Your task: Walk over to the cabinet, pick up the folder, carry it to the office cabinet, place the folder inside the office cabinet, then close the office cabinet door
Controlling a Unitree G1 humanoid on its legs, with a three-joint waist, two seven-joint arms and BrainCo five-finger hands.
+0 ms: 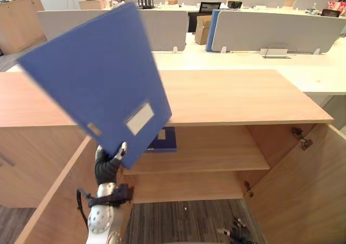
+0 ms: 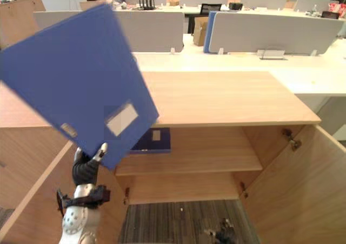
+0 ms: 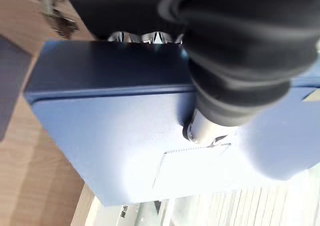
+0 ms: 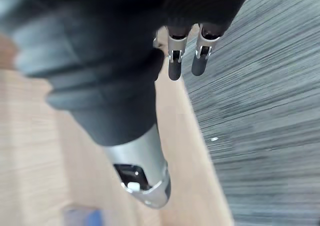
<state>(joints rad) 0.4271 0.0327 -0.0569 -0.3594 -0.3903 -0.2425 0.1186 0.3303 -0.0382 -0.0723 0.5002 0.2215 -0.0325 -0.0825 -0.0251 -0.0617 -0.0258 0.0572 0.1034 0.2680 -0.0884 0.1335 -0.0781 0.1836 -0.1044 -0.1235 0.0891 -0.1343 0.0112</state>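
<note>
Left wrist view shows it closest: my left hand (image 1: 107,167) is clamped on the blue folder (image 1: 97,76). My thumb lies across its front face just beside the pale label (image 1: 139,118), and my fingers are curled over the spine edge behind. I grip only the lowest corner, so nearly the whole folder stands above my hand. Its long axis leans up and towards my left, and the cover faces me.

My right hand (image 4: 174,68) hangs low over the striped carpet (image 1: 184,222), beside a wooden edge. Its fingers are loose and apart and hold nothing. It is well away from the folder, so I judge this placing belongs to my left arm.

Just past the folder's lower corner the office cabinet (image 1: 227,95) stands open, its left door (image 1: 59,200) and right door (image 1: 303,190) swung out to either side of me. The opening lies below and ahead of the folder, slightly to my right. On the shelf (image 1: 216,155), in the upper compartment, a darker blue folder-like thing (image 1: 164,140) lies flat, partly hidden by the one I hold.

As I read it, the folder held this upright looks too tall for that gap. I would have to lower it and tip it flat to enter, lowest corner leading.

Beyond the cabinet top are desks with grey partitions (image 1: 270,30) and a cardboard box (image 1: 203,28).
</note>
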